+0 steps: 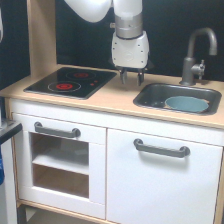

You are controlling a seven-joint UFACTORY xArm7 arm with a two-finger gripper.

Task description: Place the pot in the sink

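Item: small round light-blue pot (186, 103), which I see lying inside the rectangular dark grey metal sink (150, 98). My white gripper (130, 78), slightly parted and empty, hangs just beyond that sink's hob-side edge.

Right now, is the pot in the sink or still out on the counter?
In. The pot lies upright inside the sink, at its faucet end; the end effector hangs apart, over the counter.

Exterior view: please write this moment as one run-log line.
pot: in sink | gripper: over counter, empty, jaws apart | hob: bare
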